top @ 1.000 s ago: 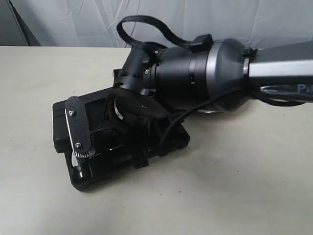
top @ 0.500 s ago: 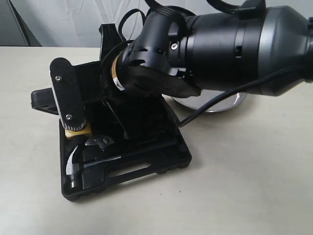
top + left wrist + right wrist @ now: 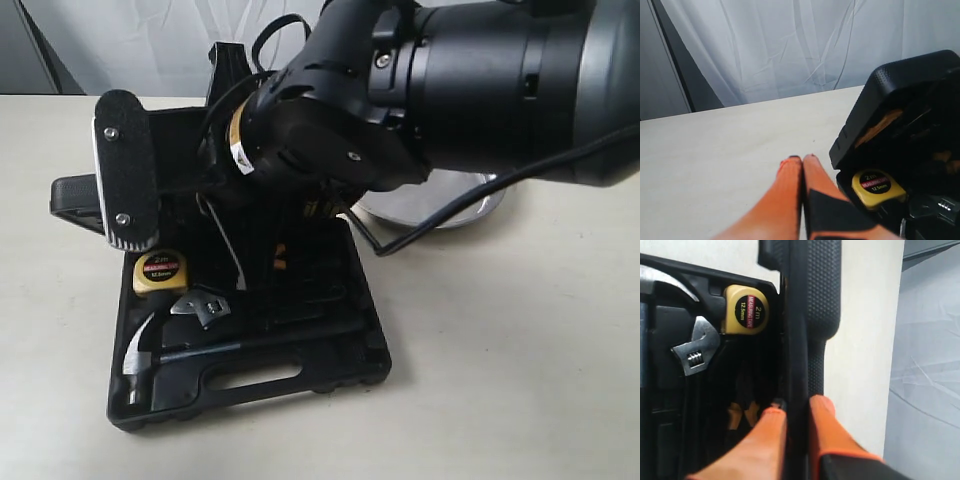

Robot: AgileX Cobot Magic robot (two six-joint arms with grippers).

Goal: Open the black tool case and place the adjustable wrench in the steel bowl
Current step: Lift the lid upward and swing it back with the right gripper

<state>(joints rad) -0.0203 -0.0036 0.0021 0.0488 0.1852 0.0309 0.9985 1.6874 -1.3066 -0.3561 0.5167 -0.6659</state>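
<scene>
The black tool case (image 3: 330, 370) lies open on the table. My right gripper (image 3: 797, 407) is shut on the edge of its raised lid (image 3: 810, 290), one orange finger on each side. Its black outer finger (image 3: 125, 170) shows in the exterior view. The adjustable wrench (image 3: 200, 305) (image 3: 696, 352) rests in the tray beside a yellow tape measure (image 3: 160, 272). The steel bowl (image 3: 440, 212) sits behind the case, mostly hidden by my right arm. My left gripper (image 3: 802, 159) is shut on nothing, hovering beside the case's lid (image 3: 900, 80). It is not seen in the exterior view.
A claw hammer (image 3: 140, 355) lies along the tray's front, above the handle slot (image 3: 255, 380). Orange-handled pliers (image 3: 742, 415) sit deeper in the tray. The tape measure (image 3: 877, 186) is well away from my left fingers. A white curtain (image 3: 790, 45) hangs behind the table.
The right gripper has swung the lid up and back, so the case stands open. The tape measure, wrench and hammer have come into sight. The right arm has risen toward the camera.
</scene>
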